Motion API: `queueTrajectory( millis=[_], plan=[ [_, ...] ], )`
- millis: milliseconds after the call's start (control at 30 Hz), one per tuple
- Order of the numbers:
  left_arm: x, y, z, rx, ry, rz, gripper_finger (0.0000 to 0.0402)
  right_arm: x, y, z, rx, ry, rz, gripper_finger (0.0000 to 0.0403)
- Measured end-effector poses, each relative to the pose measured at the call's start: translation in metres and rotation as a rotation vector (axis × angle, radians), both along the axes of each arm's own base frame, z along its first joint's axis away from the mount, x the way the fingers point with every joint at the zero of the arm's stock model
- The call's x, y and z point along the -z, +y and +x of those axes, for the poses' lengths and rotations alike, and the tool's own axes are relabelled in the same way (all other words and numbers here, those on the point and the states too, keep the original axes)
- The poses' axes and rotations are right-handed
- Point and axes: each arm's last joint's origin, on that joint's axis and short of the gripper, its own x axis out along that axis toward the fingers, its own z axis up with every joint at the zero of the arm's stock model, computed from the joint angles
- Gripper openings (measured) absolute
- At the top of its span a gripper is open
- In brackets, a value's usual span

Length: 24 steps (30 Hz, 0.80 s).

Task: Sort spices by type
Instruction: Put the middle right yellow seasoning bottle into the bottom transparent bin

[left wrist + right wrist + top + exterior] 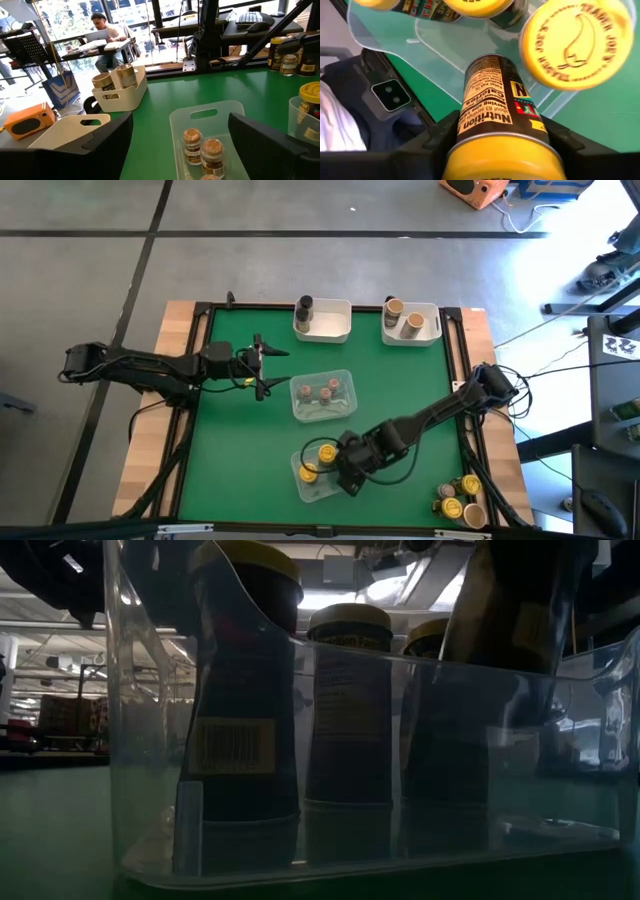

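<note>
A clear tray [318, 483] near the table's front edge holds yellow-lidded spice jars [327, 451], seen from above in the right wrist view [575, 45] and from the side in the low view [245, 690]. My right gripper [346, 470] hangs over that tray, shut on another yellow-lidded jar [495, 100]. A second clear tray [322, 412] at mid-table holds reddish-brown-topped jars [192, 142]. My left gripper [262, 366] stands open to the left of it, holding nothing. Two white bins at the far edge hold two black-lidded jars and tan-lidded jars [405, 315]. My right gripper pinches the jar's labelled body just below its yellow lid [470, 125] between its two fingers [437, 137], one on each side. The fingers come from above, slanting steeply down. The jar hangs lid up and slightly tilted, with its bottom over the tray; whether it touches the tray floor is hidden.
Several loose jars [460, 498] stand at the table's front right corner. A raised black frame [200, 380] runs around the green mat. Bare mat lies between the trays and the right edge. A person sits at a desk beyond the table [102, 30].
</note>
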Motion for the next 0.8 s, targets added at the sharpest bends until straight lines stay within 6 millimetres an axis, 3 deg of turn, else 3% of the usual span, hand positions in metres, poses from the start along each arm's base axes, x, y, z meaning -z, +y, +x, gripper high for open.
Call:
queueTrajectory(
  millis=[333, 533, 800],
  plan=[
    [0.0, 0.0, 0.0, -0.001, -0.003, -0.006, 0.0314, 0.022, 0.002, 0.004, 0.015, 0.073, -0.045, 0.0207],
    [0.0, 0.0, 0.0, -0.001, 0.0, -0.008, 0.0314, 0.025, 0.003, 0.006, 0.024, 0.081, -0.046, 0.0208],
    [0.0, -0.001, 0.0, 0.002, 0.0, -0.008, 0.0314, 0.023, 0.004, 0.008, 0.049, 0.058, -0.031, 0.0337]
  ],
)
